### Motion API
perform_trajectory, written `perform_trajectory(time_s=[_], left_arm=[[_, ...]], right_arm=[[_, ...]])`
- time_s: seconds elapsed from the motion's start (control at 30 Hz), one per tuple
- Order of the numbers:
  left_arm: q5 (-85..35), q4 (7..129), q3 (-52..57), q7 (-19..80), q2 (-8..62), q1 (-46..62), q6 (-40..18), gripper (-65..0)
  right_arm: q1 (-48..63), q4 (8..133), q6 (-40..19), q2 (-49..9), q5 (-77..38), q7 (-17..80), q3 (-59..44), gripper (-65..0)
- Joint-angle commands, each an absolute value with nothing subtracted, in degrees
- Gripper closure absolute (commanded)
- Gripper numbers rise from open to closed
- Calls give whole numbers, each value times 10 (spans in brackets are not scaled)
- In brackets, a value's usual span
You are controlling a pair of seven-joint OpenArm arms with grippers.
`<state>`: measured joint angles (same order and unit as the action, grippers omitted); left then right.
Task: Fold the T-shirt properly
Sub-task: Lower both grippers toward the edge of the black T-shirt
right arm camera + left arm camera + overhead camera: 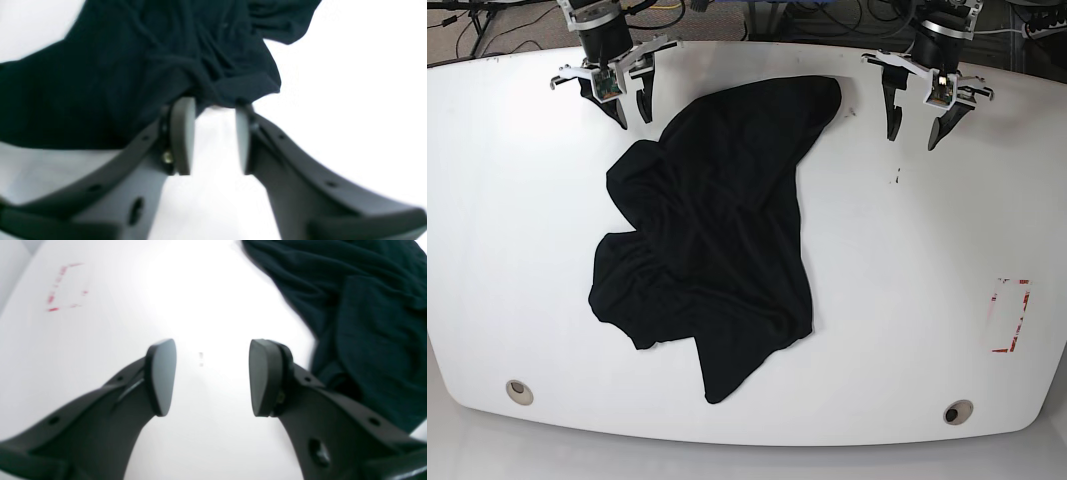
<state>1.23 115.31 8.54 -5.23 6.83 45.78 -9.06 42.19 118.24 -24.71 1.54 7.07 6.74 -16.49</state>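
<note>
Overhead view: T-shirt (712,240) lying crumpled on white table (907,320), spread from far centre diagonally down to near centre-left; one corner reaching toward far edge, a narrow tail pointing to near edge. Not flat; folds and ridges across the middle, sleeves not clearly separable. Folding judged not yet begun in earnest, since cloth would first need spreading.

Right gripper (627,97), at far left in overhead view, poised at far-left edge of the cloth. Right wrist view: fingers (181,133) apart, bare table visible in the gap, bunched hem of the cloth just beyond the tips; whether the tips touch the fabric is not clear. Nothing clamped. Placement judged suited to taking or having let go of that edge.

Left gripper (917,125), at far right in overhead view, over bare table, well apart from most of the cloth and near its far corner. Left wrist view: fingers (161,376) wide apart and empty, dark cloth lying off to the right of them. Position judged a waiting stance beside the corner it would likely take.

Red marking (1010,315) on the table at right, well apart from the cloth; purpose not evident. Two round holes (519,391) near the near edge.
</note>
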Motion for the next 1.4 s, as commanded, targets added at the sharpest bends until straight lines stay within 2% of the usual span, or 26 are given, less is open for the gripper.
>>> perform_trajectory(time_s=[0.0,0.17,0.23,0.5,0.57,0.7,0.97,1.37], left_arm=[[8,1165,90,-69,73,449,-85,-326],[7,1164,93,-66,72,433,-85,-328],[9,1160,95,-69,67,433,-86,-328],[9,1160,96,-71,65,431,-86,-337],[11,1162,96,-73,63,441,-86,-359],[10,1164,96,-72,63,445,-87,-411],[14,1162,94,-31,63,447,-90,-455],[17,1169,52,44,63,447,-104,-426]], right_arm=[[390,1184,-238,9,62,76,-170,-243],[343,1179,-238,12,60,119,-172,-283],[309,1184,-241,25,62,148,-171,-321],[255,1180,-245,52,61,202,-170,-382],[233,1176,-245,56,63,247,-174,-414],[218,1175,-250,55,62,271,-174,-434],[212,1179,-252,54,62,302,-172,-416],[233,1177,-248,55,60,356,-163,-390]])
